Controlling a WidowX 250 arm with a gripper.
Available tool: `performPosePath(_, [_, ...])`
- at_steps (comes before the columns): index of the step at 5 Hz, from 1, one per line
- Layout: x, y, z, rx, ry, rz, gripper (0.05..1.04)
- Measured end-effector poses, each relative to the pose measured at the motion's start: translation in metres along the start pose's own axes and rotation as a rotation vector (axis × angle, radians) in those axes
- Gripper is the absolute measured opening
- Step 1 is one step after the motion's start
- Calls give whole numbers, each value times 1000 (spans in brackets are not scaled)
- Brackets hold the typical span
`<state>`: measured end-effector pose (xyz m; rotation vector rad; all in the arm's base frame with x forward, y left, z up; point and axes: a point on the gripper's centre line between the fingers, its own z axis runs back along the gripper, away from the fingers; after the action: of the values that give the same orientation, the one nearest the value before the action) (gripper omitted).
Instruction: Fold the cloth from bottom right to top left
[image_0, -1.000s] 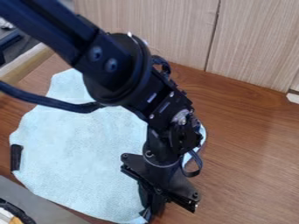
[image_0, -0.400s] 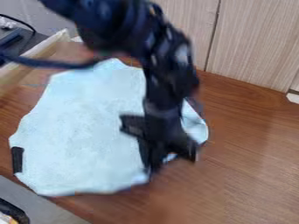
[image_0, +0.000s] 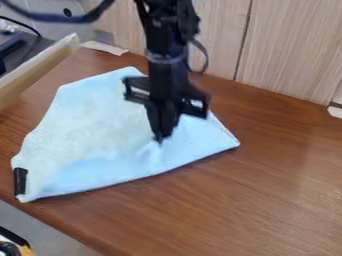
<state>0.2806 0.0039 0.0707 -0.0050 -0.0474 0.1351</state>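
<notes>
The gripper (image_0: 159, 140) hangs down over the middle of the cloth, its fingers together with a pinch of the fabric at their tips. Light blue, the cloth (image_0: 93, 120) lies on the brown table, its lower part turned up over itself. A straight fold edge runs from the cloth's lower left corner up to its right corner. Small creases spread out around the fingertips, and the arm covers part of the cloth's upper right.
A black piece (image_0: 21, 181) lies at the cloth's left edge. The wooden table (image_0: 267, 200) extends right and below. Pale wood panels (image_0: 287, 50) stand behind, and a wooden rail (image_0: 33, 70) borders the upper left.
The gripper has moved from the cloth's bottom right edge up and left to its middle. The cloth's lower edge has come along, folding over the rest.
</notes>
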Motion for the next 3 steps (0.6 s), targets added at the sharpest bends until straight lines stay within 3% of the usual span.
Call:
performPosePath(2, [44,52,-28,16,89,101,72])
performPosePath(3, [53,73,-44,27,117,134,72])
